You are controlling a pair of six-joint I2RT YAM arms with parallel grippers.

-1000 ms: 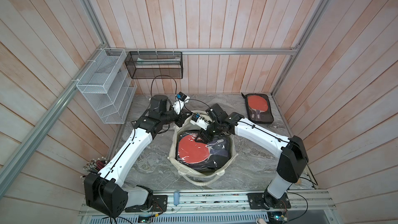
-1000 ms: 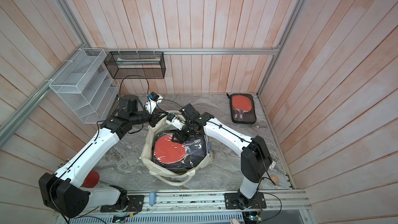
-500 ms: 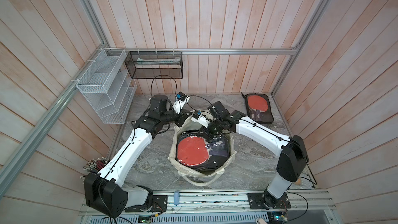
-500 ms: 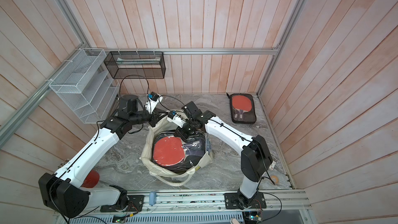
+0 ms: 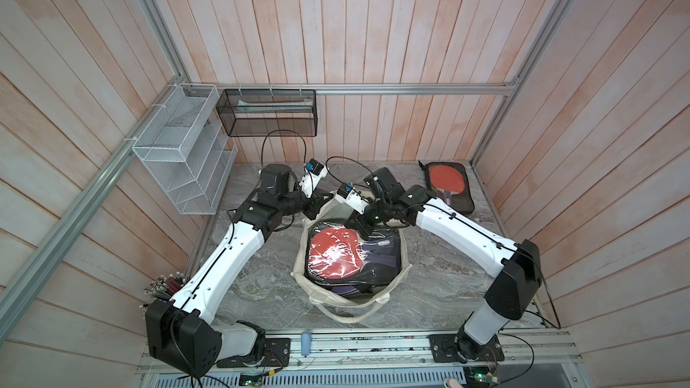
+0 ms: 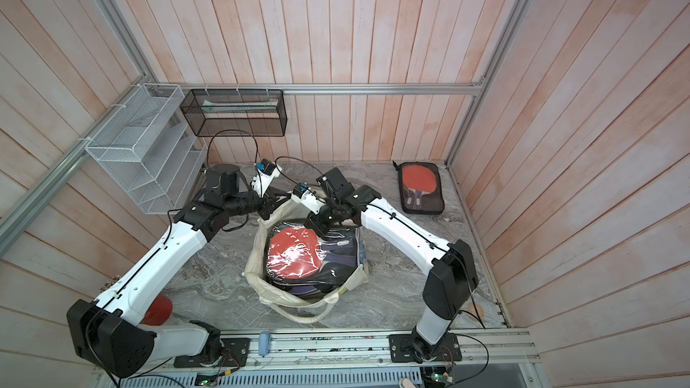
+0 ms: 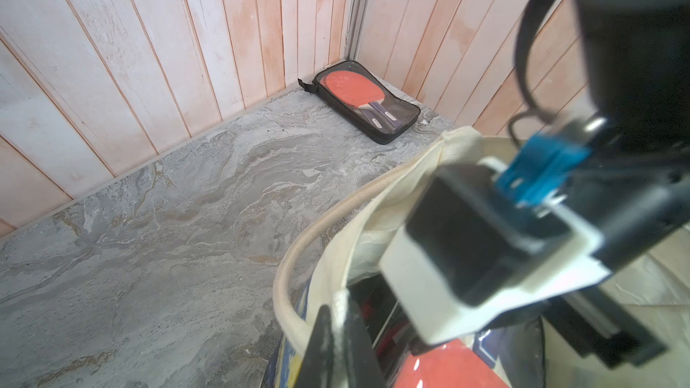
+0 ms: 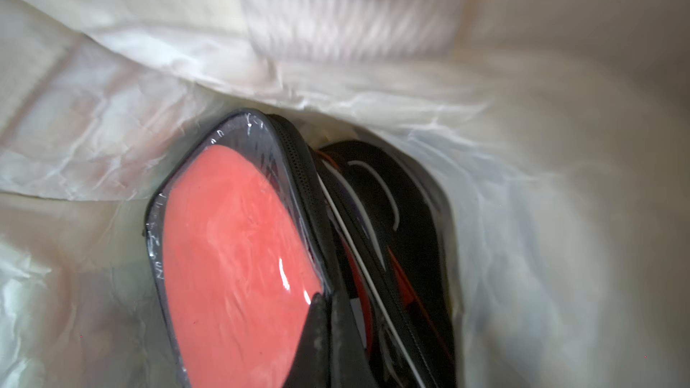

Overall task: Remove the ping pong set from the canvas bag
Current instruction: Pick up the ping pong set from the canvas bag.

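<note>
Ping pong set (image 5: 336, 255): still in bag (image 5: 298, 278), lift-out pending. My right claw (image 8: 328, 304) grips its edge; left claw (image 7: 338, 315) pinches bag rim.

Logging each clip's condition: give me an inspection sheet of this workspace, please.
Surface: grey marbled table, no spill seen.
Job's things: canvas bag open mid-table; ping pong set lying inside it.
Clutter: second paddle case in the far corner; what looks like a pencil bundle by the left arm's base.
Grippers: left gripper shut on the bag's rim; right gripper shut on the set's case edge.
Cables: black cables loop above both wrists.
Surroundings: plank walls, white wire rack, black mesh basket.
</note>
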